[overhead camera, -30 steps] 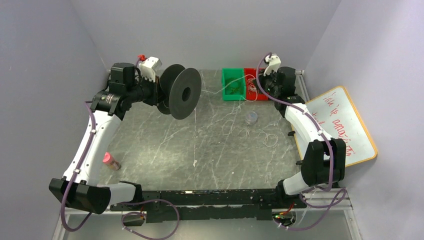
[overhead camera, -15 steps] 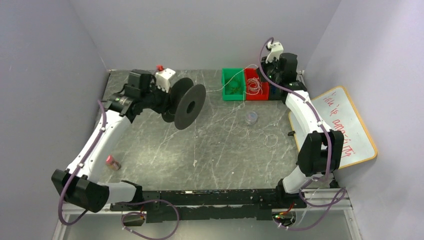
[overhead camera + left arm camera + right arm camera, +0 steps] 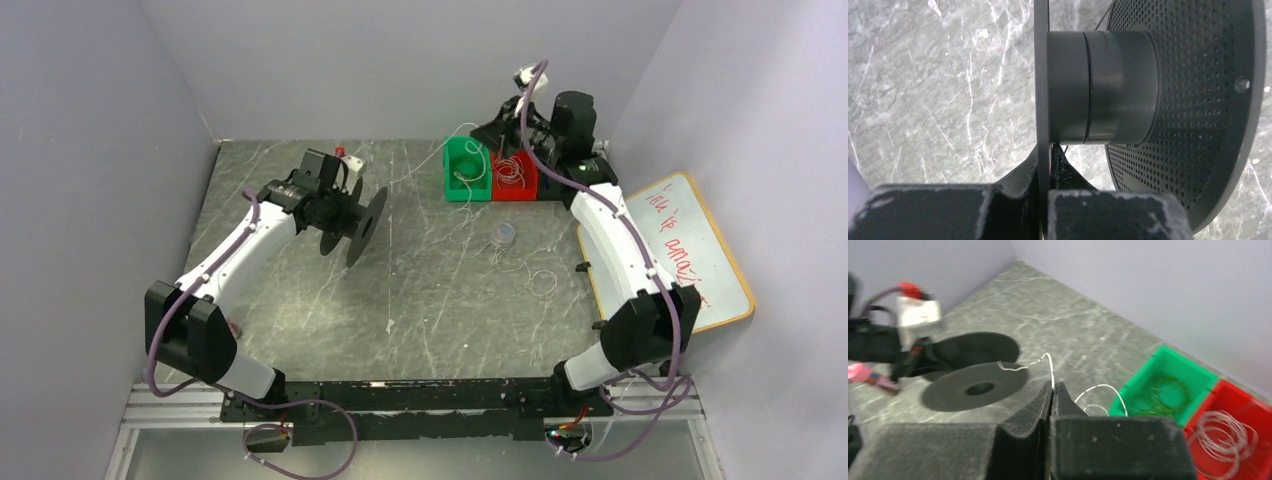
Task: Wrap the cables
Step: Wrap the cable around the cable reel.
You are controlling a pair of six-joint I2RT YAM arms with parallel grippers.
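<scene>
Near, table (image 3: 300, 300) centre-right: loose cables (image 3: 541, 281), unwound. Mid-left: left gripper (image 3: 1049, 152) clamps spool (image 3: 1098, 87) flange, we judge to steady winding. Far edge, above bins (image 3: 447, 170): right gripper (image 3: 1052, 386) pinches cable strand, we reckon to feed it toward spool.

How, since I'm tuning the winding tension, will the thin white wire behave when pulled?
Probably floppy yet springy: the wire arcs and kinks from the right gripper toward the spool. Likely very light; hair-thin, so perhaps prone to snagging or slipping.
</scene>
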